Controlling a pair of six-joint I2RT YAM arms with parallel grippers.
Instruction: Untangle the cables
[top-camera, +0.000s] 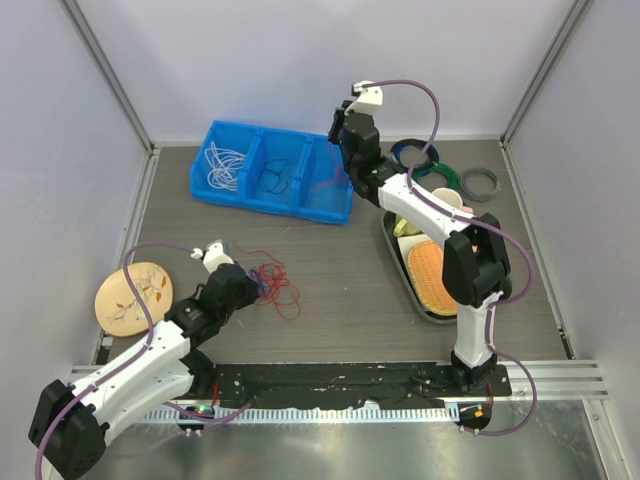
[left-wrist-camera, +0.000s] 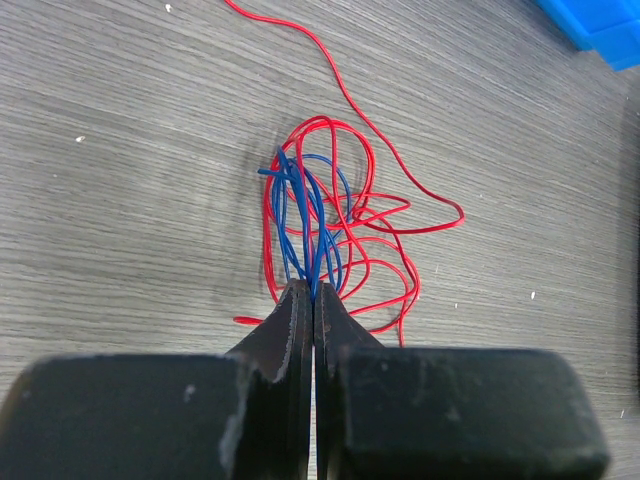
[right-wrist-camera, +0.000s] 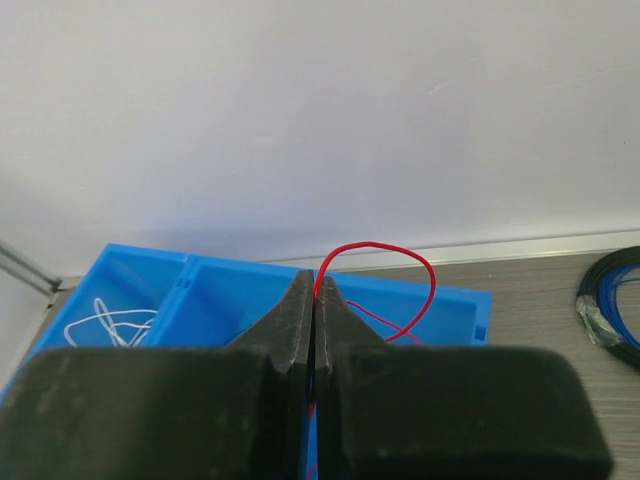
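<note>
A tangle of red cable and dark blue cable lies on the grey table; it also shows in the top view. My left gripper is shut on the dark blue cable at the tangle's near edge. My right gripper is shut on a red cable that loops up over the right compartment of the blue bin. In the top view the right gripper is above the bin. A white cable lies in the bin's left compartment, a dark one in the middle.
A round wooden plate lies at the left. A dark tray with an orange pad and a cup stands at the right. Coiled green, black and grey rings lie at the back right. A black and blue coil shows at the right wrist view's edge.
</note>
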